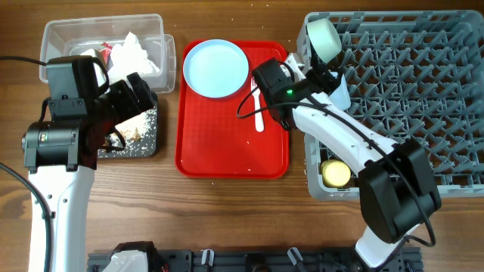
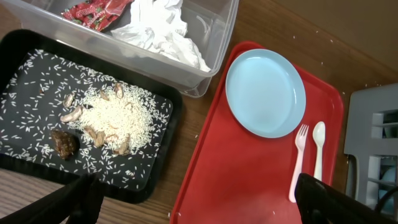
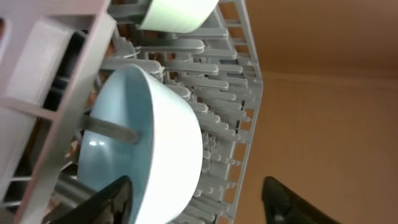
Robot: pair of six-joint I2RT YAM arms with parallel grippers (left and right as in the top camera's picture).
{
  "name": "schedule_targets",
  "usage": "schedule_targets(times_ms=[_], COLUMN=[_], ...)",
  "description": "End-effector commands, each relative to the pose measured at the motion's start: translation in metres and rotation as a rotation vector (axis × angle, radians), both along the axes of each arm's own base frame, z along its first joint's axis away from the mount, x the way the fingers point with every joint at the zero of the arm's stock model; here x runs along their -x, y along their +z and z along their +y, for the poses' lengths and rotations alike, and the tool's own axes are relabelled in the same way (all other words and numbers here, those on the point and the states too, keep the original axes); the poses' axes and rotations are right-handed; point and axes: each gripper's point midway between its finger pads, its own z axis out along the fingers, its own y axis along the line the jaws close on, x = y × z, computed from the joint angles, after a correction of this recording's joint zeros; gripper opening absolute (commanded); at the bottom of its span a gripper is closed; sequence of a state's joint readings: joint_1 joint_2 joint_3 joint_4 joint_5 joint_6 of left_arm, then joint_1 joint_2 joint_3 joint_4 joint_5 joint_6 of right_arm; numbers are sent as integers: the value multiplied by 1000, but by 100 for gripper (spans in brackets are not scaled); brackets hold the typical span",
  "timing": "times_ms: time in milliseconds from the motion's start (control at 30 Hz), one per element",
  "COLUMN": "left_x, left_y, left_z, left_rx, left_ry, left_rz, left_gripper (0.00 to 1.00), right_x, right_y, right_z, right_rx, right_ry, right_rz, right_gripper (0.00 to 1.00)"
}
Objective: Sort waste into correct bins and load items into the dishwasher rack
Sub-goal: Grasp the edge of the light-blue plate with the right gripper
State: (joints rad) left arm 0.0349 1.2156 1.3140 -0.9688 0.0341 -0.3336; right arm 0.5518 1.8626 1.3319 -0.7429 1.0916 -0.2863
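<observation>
The clear tub (image 1: 102,26) holds the white napkin (image 2: 165,31) and the red wrapper (image 2: 93,11). The black tray (image 2: 163,180) holds rice-like food scraps (image 2: 115,118). The pale blue plate (image 1: 216,68), white fork (image 2: 297,162) and spoon (image 2: 318,155) lie on the red tray (image 1: 227,143). My left gripper (image 2: 199,211) is open and empty above the gap between the black and red trays. In the grey rack (image 1: 416,91), one bowl (image 1: 324,38) stands at the far left corner. My right gripper (image 3: 199,199) is open around the edge of a second bowl (image 3: 168,143) standing among the pegs. The yellow cup (image 1: 336,174) sits at the rack's near left.
My left arm (image 1: 68,113) covers part of the black tray in the overhead view. My right arm (image 1: 340,136) reaches over the rack's left wall. Bare wooden table lies below the red tray.
</observation>
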Motion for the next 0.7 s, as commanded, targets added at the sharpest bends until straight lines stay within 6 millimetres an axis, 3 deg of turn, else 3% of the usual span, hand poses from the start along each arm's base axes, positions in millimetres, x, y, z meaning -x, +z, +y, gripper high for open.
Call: schedule_targets(times_ms=[0,33,100,133,167,200,233,300,333,367,400,467,533,567,667], left_x=[-2,-2,-2,-2,-2,-2,-2,-2,-2,-2,-2,-2,-2,-2,-2], left_y=[6,6,6,6,6,6,6,6,6,6,6,6,6,6,6], left_z=[4,4,4,4,4,4,4,4,4,4,4,4,4,4,4], left_rx=[-21,-21,-21,-21,-21,-21,-21,-21,-21,-21,-21,-21,-21,-21,-21], left_ry=[-1,-1,-1,-1,-1,-1,-1,-1,-1,-1,-1,-1,-1,-1,-1], left_rz=[-15,-15,-15,-15,-15,-15,-15,-15,-15,-15,-15,-15,-15,-15,-15], left_gripper=[100,100,100,100,100,100,100,100,100,100,100,100,100,100,100], right_x=[1,2,3,8,31,59,79,98,93,79,64,18,-15,-23,-48], right_y=[14,20,29,28,29,43,61,93,105,108,102,80,72,67,6], right_z=[7,12,46,72,130,182,217,254,264,267,262,225,202,202,212], right_rx=[-82,-155,-454,-617,-921,-1199,-1431,-1757,-1888,-1920,-1919,-1849,-1747,-1731,-1646], right_ry=[14,28,114,183,360,513,583,576,494,450,355,11,-53,-60,-182], right_rz=[-43,-64,-72,-25,136,279,376,506,517,456,377,45,-196,-230,-187], right_gripper=[78,82,84,84,91,91,100,99,100,99,91,86,78,76,76])
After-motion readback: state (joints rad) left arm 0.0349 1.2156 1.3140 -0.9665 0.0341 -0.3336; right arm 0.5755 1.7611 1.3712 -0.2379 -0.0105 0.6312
